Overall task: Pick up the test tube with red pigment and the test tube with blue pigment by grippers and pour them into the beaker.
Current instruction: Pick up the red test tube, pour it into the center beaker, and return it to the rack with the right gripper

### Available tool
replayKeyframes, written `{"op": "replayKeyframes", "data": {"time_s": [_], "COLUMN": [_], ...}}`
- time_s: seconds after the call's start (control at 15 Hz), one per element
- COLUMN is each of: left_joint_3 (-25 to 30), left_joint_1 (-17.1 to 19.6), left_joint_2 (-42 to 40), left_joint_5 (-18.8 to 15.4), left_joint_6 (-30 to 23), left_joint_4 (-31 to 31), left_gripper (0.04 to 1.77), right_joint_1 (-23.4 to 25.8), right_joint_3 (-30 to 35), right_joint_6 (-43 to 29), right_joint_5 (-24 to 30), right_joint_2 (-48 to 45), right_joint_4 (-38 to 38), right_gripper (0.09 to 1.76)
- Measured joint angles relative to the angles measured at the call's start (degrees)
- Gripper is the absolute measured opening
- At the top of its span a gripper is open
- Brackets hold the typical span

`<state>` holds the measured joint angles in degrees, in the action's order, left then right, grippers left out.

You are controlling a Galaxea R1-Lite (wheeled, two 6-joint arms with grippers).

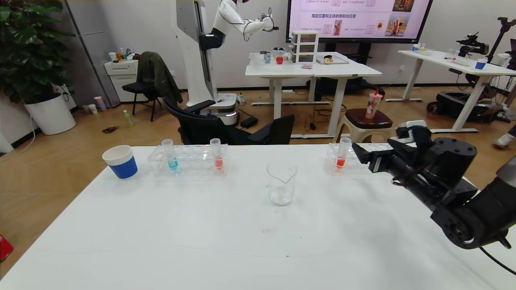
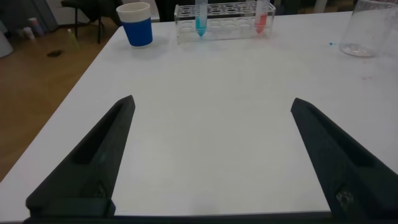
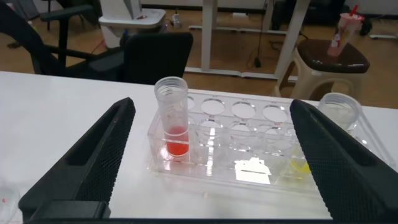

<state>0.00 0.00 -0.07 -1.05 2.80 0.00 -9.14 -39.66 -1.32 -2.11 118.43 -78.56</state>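
On the far side of a white table (image 1: 201, 233), two clear racks stand upright and hold the test tubes so their liquid stays at the bottom. At the far right, the right rack (image 1: 354, 159) carries the test tube with red pigment (image 1: 342, 155), standing vertical in its leftmost hole, with deep red liquid low in the tube. Approaching from the right, the right gripper (image 1: 356, 152) hangs just beside this tube, its fingers spread wide and holding nothing; the right wrist view shows the tube framed between the two open fingers, which suggests a lineup for a grasp. At the far left, the left rack (image 1: 188, 160) holds the test tube with blue pigment (image 1: 170, 155) at its left end and a paler orange tube (image 1: 217, 155) at its right end. Further left sits a blue-banded paper cup (image 1: 120, 162). Between the racks and a little nearer stands the beaker (image 1: 281, 182), seemingly almost empty, placed where both arms could reach to pour. Near the table's front edge, the left gripper (image 2: 211, 162) hovers low, wide open and empty, well apart from everything.
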Motion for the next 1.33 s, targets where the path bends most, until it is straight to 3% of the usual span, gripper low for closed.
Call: {"op": "replayKeyframes", "data": {"time_s": [0.4,0.93,1.33], "left_joint_3": [0.0,0.0,0.0], "left_joint_1": [0.0,0.0,0.0], "left_joint_2": [0.0,0.0,0.0], "left_joint_5": [0.0,0.0,0.0], "left_joint_6": [0.0,0.0,0.0], "left_joint_4": [0.0,0.0,0.0], "left_gripper": [1.75,1.75,1.75], "right_joint_1": [-6.1,-4.9,-4.2], "right_joint_3": [-9.3,-20.7,-25.0], "right_joint_6": [-1.8,-1.6,-1.5], "right_joint_5": [-7.4,-7.0,-6.9], "right_joint_2": [9.3,16.8,19.9], "right_joint_4": [-0.1,0.5,2.0], "right_gripper": [1.74,1.74,1.74]}}
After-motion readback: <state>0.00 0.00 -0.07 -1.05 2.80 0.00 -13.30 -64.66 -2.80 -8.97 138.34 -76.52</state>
